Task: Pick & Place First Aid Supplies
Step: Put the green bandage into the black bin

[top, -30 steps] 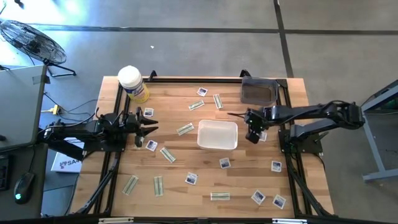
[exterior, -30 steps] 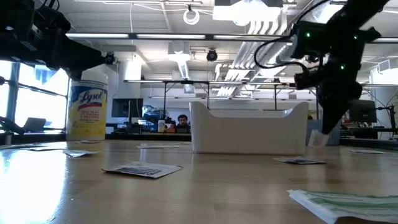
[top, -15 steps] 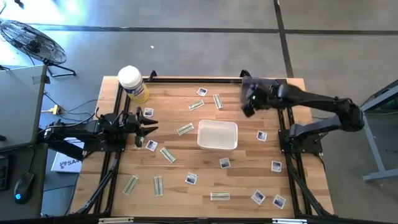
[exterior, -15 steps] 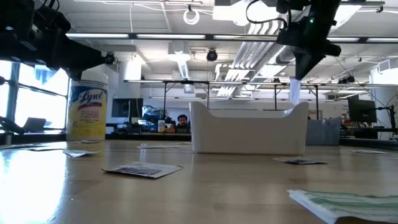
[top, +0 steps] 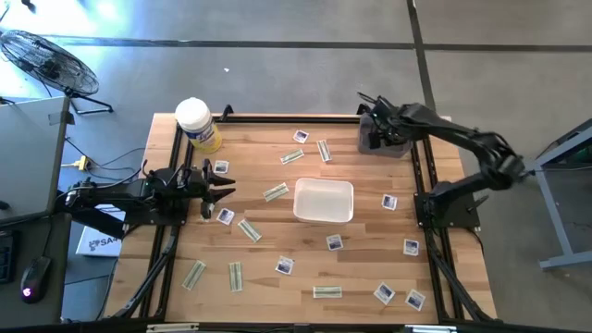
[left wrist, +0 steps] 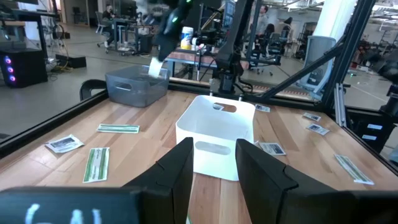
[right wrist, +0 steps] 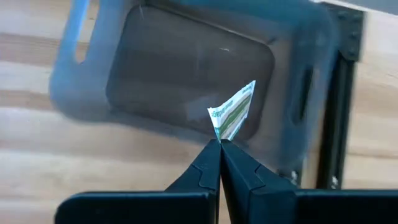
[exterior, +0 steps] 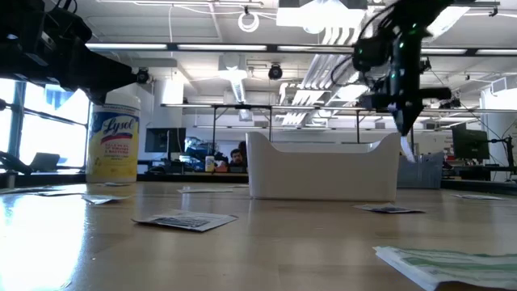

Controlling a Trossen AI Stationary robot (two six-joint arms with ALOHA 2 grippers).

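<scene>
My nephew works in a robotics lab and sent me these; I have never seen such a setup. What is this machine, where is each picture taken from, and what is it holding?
It is a robot with two dark arms at a wooden table, each ending in a two-finger gripper. One picture looks straight down, one looks level across the tabletop, and two come from cameras on the arms' wrists.

Small first aid packets lie scattered around a white tray, and a yellow canister stands in a corner.

The right gripper is shut on a narrow green-striped packet, above a grey bin at the table's far edge. The left gripper waits open at its own side.
</scene>
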